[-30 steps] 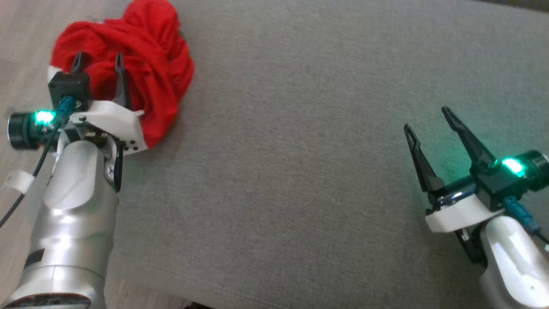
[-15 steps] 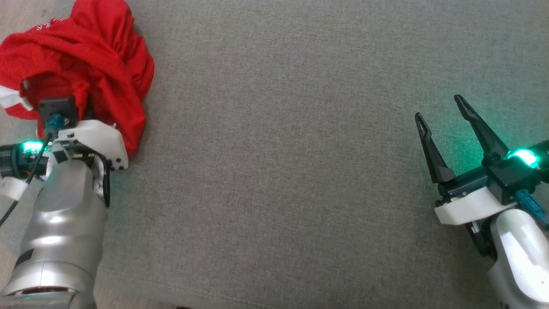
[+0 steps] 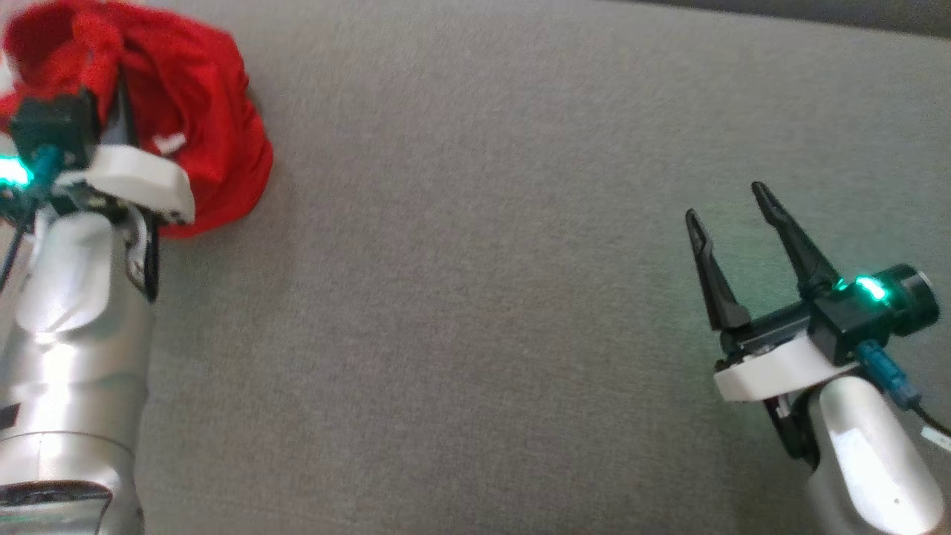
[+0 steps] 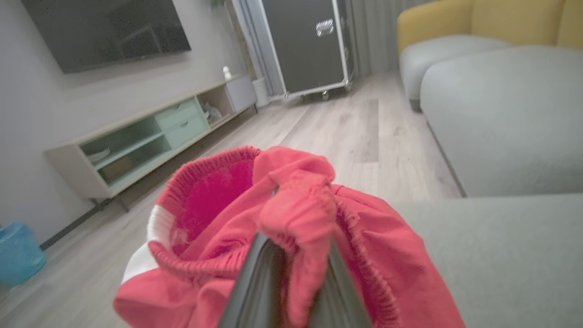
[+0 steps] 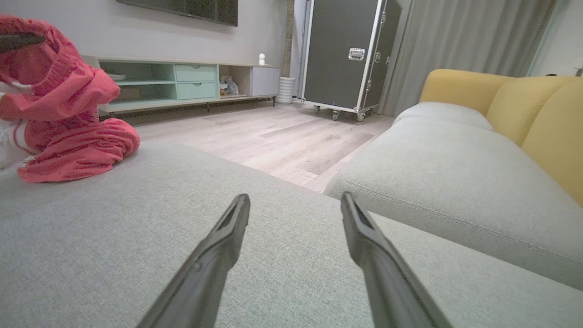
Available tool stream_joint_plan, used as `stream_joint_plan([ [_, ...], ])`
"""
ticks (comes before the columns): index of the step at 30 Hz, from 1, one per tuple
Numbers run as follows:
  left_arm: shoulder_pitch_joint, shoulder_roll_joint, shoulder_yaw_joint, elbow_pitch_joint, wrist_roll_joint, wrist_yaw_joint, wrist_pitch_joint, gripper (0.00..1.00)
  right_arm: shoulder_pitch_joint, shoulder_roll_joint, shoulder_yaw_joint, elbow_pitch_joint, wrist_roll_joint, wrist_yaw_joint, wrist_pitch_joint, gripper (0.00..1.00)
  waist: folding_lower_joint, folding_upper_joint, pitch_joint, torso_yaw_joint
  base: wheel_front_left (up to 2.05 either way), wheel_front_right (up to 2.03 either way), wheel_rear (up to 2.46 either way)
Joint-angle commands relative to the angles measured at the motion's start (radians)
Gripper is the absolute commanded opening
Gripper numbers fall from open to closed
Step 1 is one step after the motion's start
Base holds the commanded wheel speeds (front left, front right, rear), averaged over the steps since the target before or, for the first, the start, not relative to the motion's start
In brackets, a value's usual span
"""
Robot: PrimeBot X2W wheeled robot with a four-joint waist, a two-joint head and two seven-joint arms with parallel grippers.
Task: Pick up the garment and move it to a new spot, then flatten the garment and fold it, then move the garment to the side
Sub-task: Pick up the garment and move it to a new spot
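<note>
Progress is slight: only the first step, picking the garment up, looks to be in hand. The red garment (image 3: 208, 126) sits bunched at about 10 o'clock in the head view, at the edge of the grey sofa cushion (image 3: 483, 312) on which both arms work. The left claw (image 4: 298, 246) is closed down on a gathered fold near the elastic waistband, and in the left wrist view its two dark fingers are nearly together with cloth pinched between them and spilling over both. From the right wrist view, the top of the garment (image 5: 59, 86) at 10 o'clock looks drawn upward while its lower folds rest on the cushion, so I judge the lift begun but not complete.

The right claw (image 3: 726, 202) hangs at about 4 o'clock in the head view, well apart from the garment, its fingers spread wide and holding nothing. The right wrist view shows bare cushion between them.

What is left, as far as I can judge, is nearly everything: carrying the bundle toward the open middle of the cushion, spreading it flat, folding it, and setting it aside. The cloth is crumpled with a white band tucked in at its 9 o'clock side, so flattening will likely call for the right claw as well.
</note>
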Motion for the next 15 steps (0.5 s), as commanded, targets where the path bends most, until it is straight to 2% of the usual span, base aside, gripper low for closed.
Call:
stream_joint_plan([
  [1,-0.015,0.064,0.017,-0.081,-0.003,-0.009,-0.012,0.00,0.017,0.017,0.015,-0.026,0.009,-0.001,-0.011,1.00,0.0001,0.0000,-0.066,-0.046,0.00,0.00,0.00],
  [8,0.024,0.090,-0.005,-0.289,-0.014,-0.064,-0.006,0.00,0.061,0.086,-0.003,-0.029,0.012,-0.001,-0.011,1.00,0.0001,0.0000,-0.188,-0.178,0.00,0.00,0.00],
  [15,0.070,0.065,-0.054,-0.506,-0.062,-0.108,0.086,0.00,0.099,0.126,-0.004,-0.034,0.011,-0.001,-0.011,1.00,0.0001,0.0000,-0.250,-0.367,0.00,0.00,0.00],
])
